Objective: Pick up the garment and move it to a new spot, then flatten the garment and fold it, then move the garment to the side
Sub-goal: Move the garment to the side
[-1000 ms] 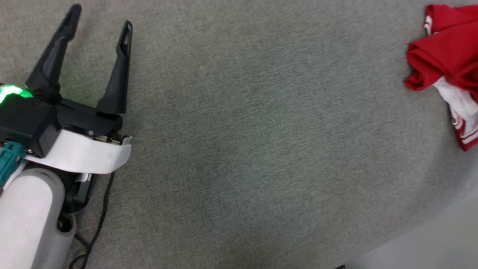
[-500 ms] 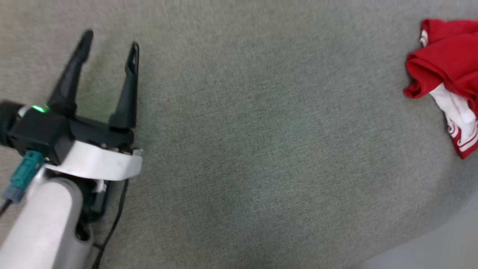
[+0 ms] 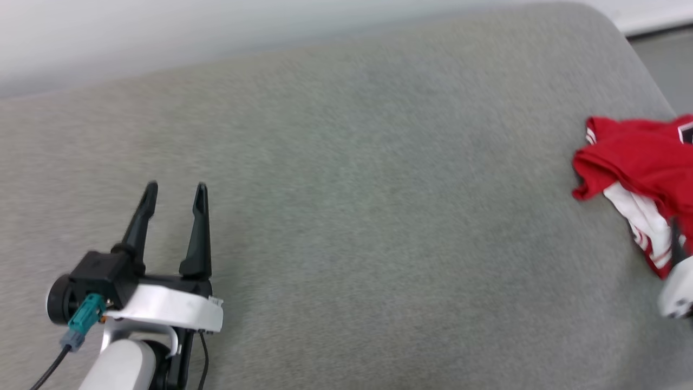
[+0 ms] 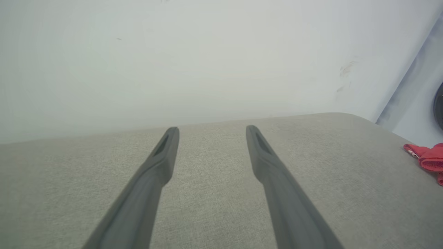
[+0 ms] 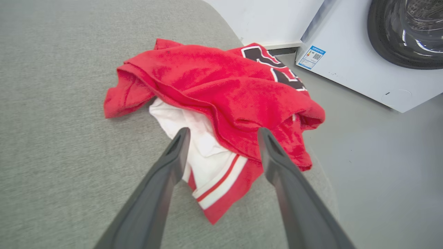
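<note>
The garment (image 3: pixel 639 162) lies crumpled at the right edge of the grey padded surface (image 3: pixel 379 216), red with a white striped sleeve sticking out below. In the right wrist view the garment (image 5: pixel 221 90) sits just beyond my right gripper (image 5: pixel 223 135), whose fingers stand open above the white sleeve with nothing between them. Black lettering shows on its far side. My left gripper (image 3: pixel 174 194) hovers open and empty over bare surface at the lower left, far from the garment (image 4: pixel 427 159).
A white wall (image 4: pixel 173 62) runs behind the padded surface. A white washing machine (image 5: pixel 367 58) with a dark round door stands on the grey floor (image 5: pixel 387 166) just right of the surface's rounded end.
The head camera has tilted up, so the wall and far edge now show. A white part of the right arm has appeared at the right edge. The garment lies as before.
</note>
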`<state>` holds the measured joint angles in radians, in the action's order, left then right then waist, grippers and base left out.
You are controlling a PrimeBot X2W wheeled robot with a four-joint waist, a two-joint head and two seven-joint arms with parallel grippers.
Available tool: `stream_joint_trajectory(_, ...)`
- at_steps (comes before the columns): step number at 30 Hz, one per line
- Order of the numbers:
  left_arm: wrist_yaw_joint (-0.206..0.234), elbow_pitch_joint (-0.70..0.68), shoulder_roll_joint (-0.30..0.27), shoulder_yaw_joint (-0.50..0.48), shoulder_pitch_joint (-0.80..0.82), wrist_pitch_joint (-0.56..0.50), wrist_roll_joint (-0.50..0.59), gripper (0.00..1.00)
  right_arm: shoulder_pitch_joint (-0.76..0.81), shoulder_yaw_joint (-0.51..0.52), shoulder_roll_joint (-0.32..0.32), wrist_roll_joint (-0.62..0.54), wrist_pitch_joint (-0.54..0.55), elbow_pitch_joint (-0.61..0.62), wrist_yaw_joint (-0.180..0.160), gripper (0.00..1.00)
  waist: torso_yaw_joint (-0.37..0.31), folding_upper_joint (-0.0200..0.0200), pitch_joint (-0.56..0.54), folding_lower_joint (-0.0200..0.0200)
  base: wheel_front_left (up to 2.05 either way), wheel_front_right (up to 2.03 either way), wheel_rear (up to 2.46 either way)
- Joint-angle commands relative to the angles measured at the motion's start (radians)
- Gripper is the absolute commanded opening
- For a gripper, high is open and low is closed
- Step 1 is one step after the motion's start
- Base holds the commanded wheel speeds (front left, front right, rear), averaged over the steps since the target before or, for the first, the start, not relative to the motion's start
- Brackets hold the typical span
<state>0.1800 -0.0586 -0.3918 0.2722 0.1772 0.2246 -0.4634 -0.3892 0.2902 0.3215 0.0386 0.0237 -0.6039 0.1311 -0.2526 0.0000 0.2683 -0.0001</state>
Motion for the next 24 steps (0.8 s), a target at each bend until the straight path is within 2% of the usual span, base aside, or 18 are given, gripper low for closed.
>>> stream_joint_trajectory(1,0.007,0.008,0.008,-0.005,-0.024,0.007,-0.005,1.0,0.038,-0.03,-0.024,0.013,-0.003,0.037,-0.001,1.0,0.079,0.0,-0.086,0.0001,0.0,0.0,0.0)
stream_joint_trajectory(6,0.01,0.042,0.02,-0.005,-0.06,0.014,-0.019,1.0,0.15,-0.124,-0.111,0.055,-0.009,0.167,-0.001,1.0,0.154,0.0,-0.139,0.0001,0.0,0.0,0.0)
stream_joint_trajectory(11,0.021,0.08,0.026,-0.01,-0.095,0.018,-0.028,1.0,0.221,-0.194,-0.168,0.083,-0.033,0.297,-0.001,1.0,0.216,0.0,-0.193,0.0001,0.0,0.0,0.0)
stream_joint_trajectory(18,0.031,0.115,0.014,-0.011,-0.172,0.011,-0.043,1.0,0.352,-0.217,-0.228,0.066,-0.062,0.514,-0.001,1.0,0.246,0.0,-0.274,0.0001,0.0,0.0,0.0)
stream_joint_trajectory(24,0.031,0.116,0.01,0.003,-0.218,0.002,-0.048,1.0,0.491,-0.209,-0.257,0.057,-0.034,0.682,-0.001,1.0,0.25,0.0,-0.31,0.0001,0.0,0.0,0.0)
